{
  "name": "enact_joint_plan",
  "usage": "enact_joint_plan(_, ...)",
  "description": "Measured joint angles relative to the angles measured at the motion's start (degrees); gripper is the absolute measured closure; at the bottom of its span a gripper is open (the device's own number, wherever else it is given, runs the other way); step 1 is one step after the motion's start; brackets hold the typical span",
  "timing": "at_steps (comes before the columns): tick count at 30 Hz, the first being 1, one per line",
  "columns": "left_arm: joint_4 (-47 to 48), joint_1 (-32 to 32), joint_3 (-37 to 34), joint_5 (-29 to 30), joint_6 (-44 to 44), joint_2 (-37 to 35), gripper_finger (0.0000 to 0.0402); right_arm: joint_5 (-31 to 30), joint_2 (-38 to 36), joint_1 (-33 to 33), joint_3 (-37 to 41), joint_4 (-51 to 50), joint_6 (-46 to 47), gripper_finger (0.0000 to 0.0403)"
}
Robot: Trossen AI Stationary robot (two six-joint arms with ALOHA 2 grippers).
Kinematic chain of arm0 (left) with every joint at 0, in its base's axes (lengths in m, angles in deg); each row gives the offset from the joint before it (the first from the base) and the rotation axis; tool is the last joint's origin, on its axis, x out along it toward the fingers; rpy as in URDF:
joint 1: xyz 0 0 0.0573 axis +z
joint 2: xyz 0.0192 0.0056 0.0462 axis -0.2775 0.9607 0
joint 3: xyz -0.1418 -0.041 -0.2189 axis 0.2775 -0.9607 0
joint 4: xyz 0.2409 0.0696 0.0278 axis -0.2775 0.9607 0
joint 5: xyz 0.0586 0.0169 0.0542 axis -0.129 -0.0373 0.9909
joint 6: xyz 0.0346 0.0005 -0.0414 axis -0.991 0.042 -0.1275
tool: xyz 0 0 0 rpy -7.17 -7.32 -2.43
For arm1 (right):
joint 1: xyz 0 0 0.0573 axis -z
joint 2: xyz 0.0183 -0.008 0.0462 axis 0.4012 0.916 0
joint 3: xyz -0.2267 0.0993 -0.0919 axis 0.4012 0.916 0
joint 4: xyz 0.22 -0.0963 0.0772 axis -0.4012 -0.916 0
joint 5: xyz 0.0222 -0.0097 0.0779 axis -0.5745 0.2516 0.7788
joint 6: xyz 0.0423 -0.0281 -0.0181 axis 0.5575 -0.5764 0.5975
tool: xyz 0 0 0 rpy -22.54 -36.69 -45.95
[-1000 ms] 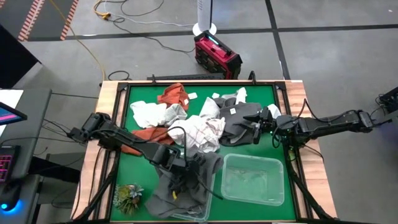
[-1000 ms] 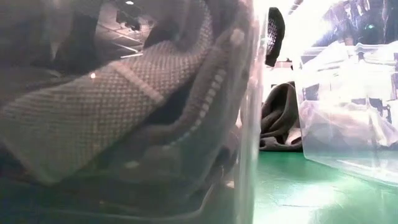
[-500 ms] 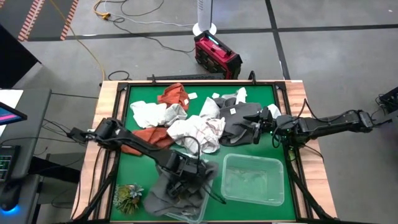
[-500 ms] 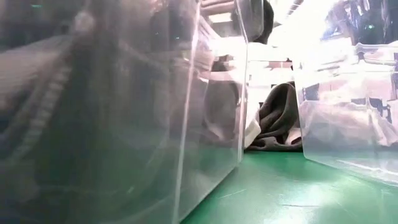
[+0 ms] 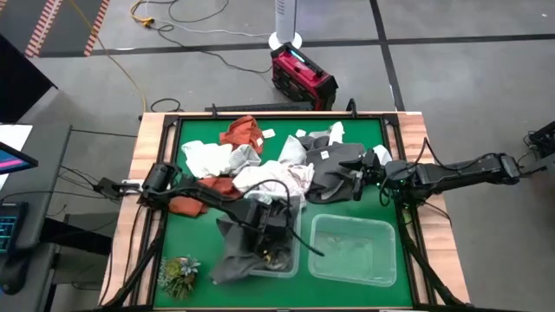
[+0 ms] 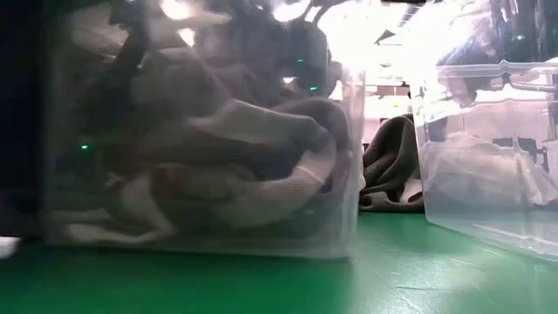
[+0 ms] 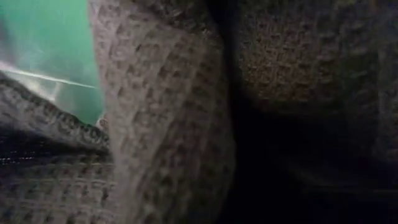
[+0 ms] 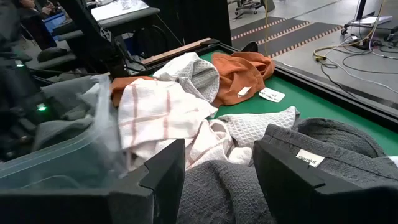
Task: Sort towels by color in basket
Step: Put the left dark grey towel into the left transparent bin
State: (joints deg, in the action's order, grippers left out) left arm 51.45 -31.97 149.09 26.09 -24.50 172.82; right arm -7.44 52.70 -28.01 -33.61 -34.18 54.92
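Observation:
My left gripper [image 5: 273,243] is down in the left clear bin [image 5: 291,263], buried in a dark grey towel [image 5: 232,256] that fills the bin and spills over its left rim. The left wrist view shows mostly its waffle weave [image 7: 161,124]. The low view shows grey cloth bunched behind the bin's wall [image 6: 349,174]. My right gripper [image 5: 355,184] waits open at a heap of dark grey towels [image 5: 334,169], one finger on either side of a fold [image 8: 217,193]. A white towel with orange stripes [image 8: 155,112], rust-orange towels [image 5: 243,134] and light grey ones [image 5: 208,158] lie piled mid-table. My right gripper stands level over the dark grey heap, coming from the table's right. Whether its fingers [image 8: 165,174] touch the cloth I cannot tell.
A second clear bin [image 5: 351,251] sits right of the first, near the table's near edge. A green plant tuft [image 5: 178,273] lies at the near left corner. A raised black rim [image 5: 147,156] borders the green mat. A red case [image 5: 302,76] stands on the floor beyond the far edge.
My left gripper has moved toward the far edge, then down into the left bin, taking the dark grey towel with it. The towel, spread over the bin before, now lies bunched inside it. The bin has shifted away from the near edge and stands flat.

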Motion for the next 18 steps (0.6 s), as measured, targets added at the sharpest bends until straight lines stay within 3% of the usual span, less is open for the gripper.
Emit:
enact_joint_plan(10,-0.8,0.2,1.5,0.5,10.0,0.1,0.0383,0.0,0.0,0.0,0.0,0.3,0.4,0.0184)
enact_joint_plan(18,2.7,-0.1,6.3,0.5,9.7,0.1,0.0284,0.0,0.0,0.0,0.0,0.3,0.9,0.0184)
